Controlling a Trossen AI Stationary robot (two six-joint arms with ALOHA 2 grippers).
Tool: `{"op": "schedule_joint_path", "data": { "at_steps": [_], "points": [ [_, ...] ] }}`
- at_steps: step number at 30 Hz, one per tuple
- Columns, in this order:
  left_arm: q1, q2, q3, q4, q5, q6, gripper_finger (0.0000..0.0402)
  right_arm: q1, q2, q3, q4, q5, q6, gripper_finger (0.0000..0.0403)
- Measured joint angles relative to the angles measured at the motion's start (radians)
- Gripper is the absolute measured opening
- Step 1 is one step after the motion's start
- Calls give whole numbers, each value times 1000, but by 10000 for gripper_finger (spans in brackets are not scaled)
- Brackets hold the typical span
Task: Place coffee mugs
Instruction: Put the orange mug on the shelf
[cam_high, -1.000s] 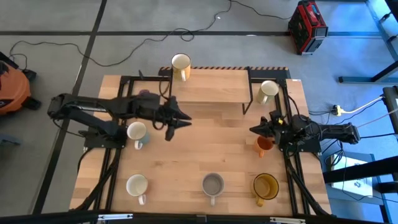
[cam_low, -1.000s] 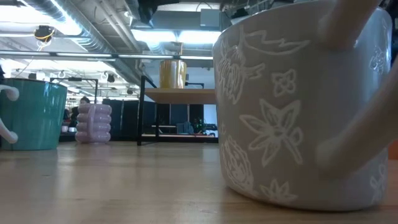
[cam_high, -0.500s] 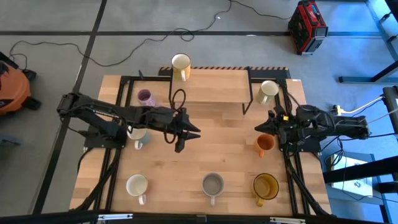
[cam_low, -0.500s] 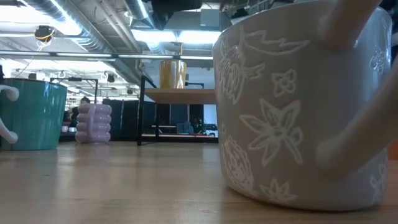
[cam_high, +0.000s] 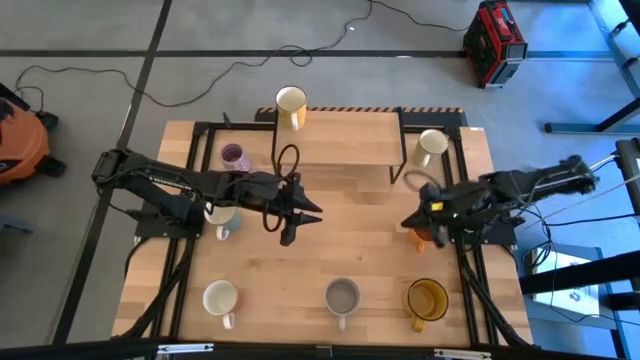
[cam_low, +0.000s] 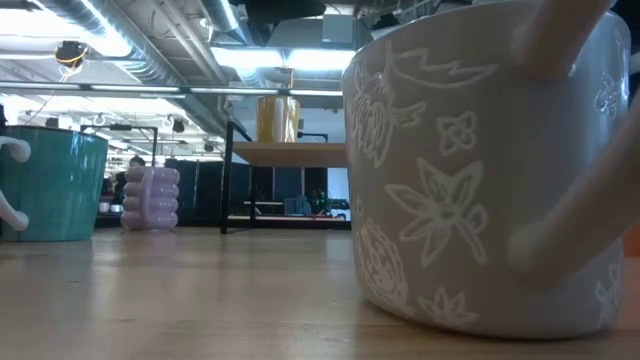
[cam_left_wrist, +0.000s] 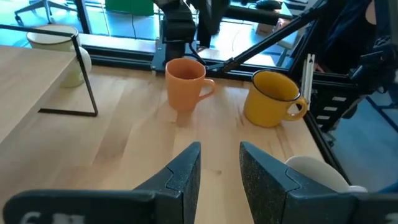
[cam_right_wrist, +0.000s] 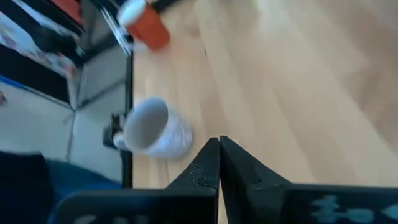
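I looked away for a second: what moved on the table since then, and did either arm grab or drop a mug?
The left gripper shifted slightly over the bare table centre, fingers apart and empty, then stopped. The right gripper, shut and empty, pulled back, then reached inward over the orange mug. Nothing was grabbed or released; every mug I can see kept its place.

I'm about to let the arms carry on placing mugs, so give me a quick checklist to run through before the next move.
1. Left gripper empty, fingers apart over mid table: ok.
2. Right gripper shut, holding nothing: ok.
3. Orange mug upright: ok.
4. Amber mug upright beside it: ok.
5. Lilac mug clear of the left arm: ok.
6. Right gripper's clearance from the orange mug: ok.
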Motion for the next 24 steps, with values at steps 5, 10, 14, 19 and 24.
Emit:
{"op": "schedule_joint_path", "data": {
  "at_steps": [5,10,14,19,24],
  "points": [
    [0,0,0,0,0,3,105,129,104,22,-105,62,149,0],
    [0,0,0,-1,1,59,105,162,155,24,-214,49,375,2],
    [0,0,0,0,1,78,105,162,181,24,-301,47,496,28],
    [0,0,0,-1,0,79,105,162,214,24,-341,89,553,108],
    [0,0,0,-1,1,79,105,161,269,24,-434,100,563,180]
  ]
}}
